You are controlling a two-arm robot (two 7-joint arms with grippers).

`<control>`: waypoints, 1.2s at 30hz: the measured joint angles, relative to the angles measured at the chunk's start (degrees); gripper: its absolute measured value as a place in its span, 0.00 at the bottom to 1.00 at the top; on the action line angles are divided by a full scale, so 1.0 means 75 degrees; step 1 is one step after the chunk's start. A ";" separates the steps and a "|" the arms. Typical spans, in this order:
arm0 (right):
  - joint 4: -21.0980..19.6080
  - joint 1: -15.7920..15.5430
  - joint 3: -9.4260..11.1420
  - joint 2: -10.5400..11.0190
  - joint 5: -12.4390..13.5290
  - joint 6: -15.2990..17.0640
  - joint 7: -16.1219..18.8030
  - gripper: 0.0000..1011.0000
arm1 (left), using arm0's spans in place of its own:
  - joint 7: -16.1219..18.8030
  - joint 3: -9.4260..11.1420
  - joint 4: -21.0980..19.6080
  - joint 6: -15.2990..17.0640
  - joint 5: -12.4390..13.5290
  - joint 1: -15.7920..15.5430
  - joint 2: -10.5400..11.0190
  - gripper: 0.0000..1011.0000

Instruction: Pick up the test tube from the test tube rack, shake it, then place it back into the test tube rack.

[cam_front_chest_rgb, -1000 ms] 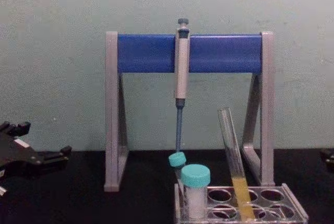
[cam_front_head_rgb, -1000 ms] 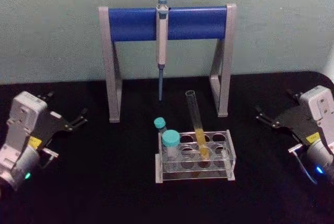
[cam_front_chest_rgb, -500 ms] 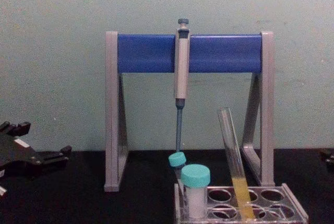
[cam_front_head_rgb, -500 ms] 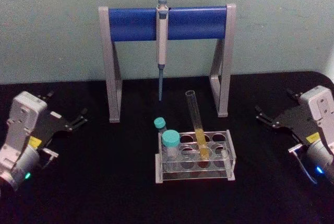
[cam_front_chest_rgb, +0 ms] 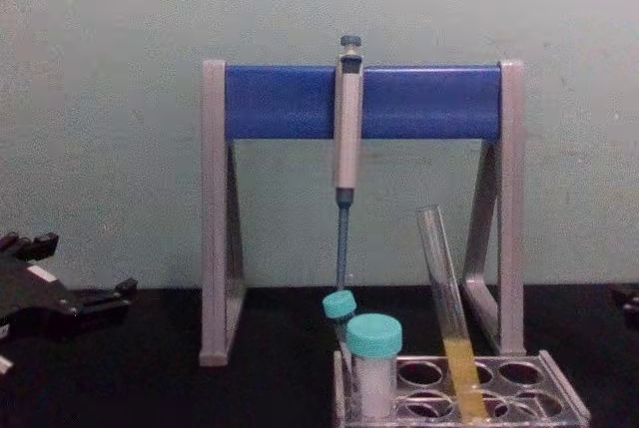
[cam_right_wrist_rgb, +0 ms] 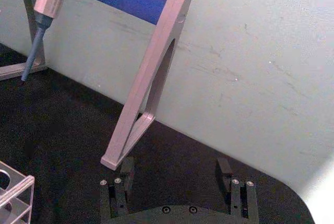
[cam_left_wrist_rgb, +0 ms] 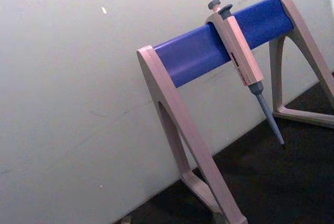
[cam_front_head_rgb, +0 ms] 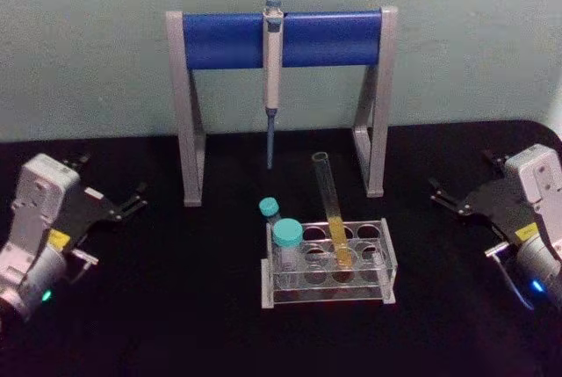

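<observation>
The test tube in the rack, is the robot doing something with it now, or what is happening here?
Nothing is being handled at this moment. The test tube stands tilted in the rack, and nothing touches it. The left gripper sits well to the left of the rack and the right gripper well to the right, both with fingers open. The pickup has not yet begun.

We see soft, even light on the pale wall [cam_front_head_rgb: 88, 61], hardly any shadow. The black table [cam_front_head_rgb: 176, 307] reads very dark. The blue bar [cam_front_head_rgb: 228, 40] carries a pale sheen on top, the test tube [cam_front_chest_rgb: 444, 278] thin glints. The head view glares at three o'clock.
</observation>
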 joint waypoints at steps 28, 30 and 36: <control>-0.0881 -0.0198 0.0352 -0.0107 0.0458 -0.0995 0.1625 0.99 | 0.0001 0.0000 0.0000 0.0000 0.0000 0.0000 0.0000 0.99; -0.0918 -0.0153 0.0308 -0.0154 0.0540 -0.1038 0.1879 0.99 | 0.0000 0.0000 0.0000 0.0000 -0.0001 0.0000 0.0000 0.99; -0.0907 -0.0046 0.0221 -0.0279 0.0763 -0.1073 0.2487 0.99 | 0.0000 0.0000 0.0000 0.0000 0.0000 0.0000 0.0000 0.99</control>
